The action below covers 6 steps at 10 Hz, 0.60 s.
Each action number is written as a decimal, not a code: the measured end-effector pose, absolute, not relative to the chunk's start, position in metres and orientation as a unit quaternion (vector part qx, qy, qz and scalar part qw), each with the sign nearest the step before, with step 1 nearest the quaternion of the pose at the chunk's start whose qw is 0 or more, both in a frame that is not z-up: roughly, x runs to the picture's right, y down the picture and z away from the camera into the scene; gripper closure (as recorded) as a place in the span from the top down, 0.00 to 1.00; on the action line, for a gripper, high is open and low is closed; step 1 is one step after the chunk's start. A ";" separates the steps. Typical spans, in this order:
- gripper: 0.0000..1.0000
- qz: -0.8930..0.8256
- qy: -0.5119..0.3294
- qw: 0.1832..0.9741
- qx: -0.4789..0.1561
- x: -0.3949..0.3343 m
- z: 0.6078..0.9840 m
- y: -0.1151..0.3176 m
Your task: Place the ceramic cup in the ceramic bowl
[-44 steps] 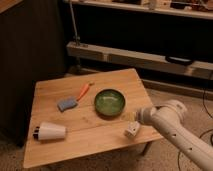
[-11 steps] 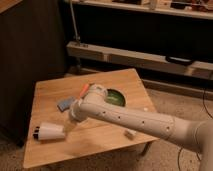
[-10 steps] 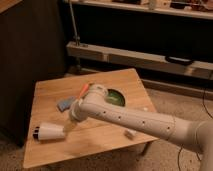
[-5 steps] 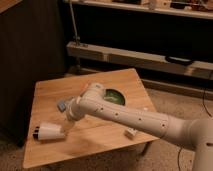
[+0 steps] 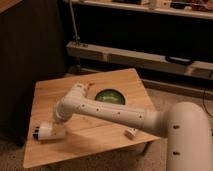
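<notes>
The white ceramic cup (image 5: pixel 46 132) lies on its side near the front left corner of the wooden table (image 5: pixel 100 145), its dark opening facing left. My gripper (image 5: pixel 58 126) is above the cup's right end, not touching it. The white arm reaches from the lower right across the table to it. The green ceramic bowl (image 5: pixel 111 96) sits at the table's middle back, its front edge partly hidden behind the arm.
A small white bottle (image 5: pixel 131 132) lies near the table's front right edge. An orange object (image 5: pixel 89 84) shows behind the arm's elbow. A dark cabinet (image 5: pixel 30 45) stands at the left and shelving (image 5: pixel 140 57) runs behind the table.
The arm has swung from the table's right side across to the left and is now above the cup. The cup and bowl have not moved.
</notes>
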<state>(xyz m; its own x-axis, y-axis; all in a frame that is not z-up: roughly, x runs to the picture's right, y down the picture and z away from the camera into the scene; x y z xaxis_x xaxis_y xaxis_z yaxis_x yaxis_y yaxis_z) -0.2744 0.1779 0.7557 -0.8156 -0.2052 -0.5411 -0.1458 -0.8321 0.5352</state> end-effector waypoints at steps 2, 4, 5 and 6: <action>0.80 -0.906 -0.302 0.006 0.297 -0.281 0.762 0.193; 0.80 -0.902 -0.318 0.002 0.292 -0.285 0.771 0.210; 0.80 -0.900 -0.325 0.002 0.291 -0.286 0.775 0.217; 0.80 -0.899 -0.329 0.000 0.290 -0.286 0.777 0.219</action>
<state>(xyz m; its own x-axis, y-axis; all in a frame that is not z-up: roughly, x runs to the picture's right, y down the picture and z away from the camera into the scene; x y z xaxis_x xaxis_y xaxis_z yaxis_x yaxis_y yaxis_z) -0.2862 0.2193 0.7767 -0.8321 -0.1907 -0.5208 -0.1901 -0.7841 0.5908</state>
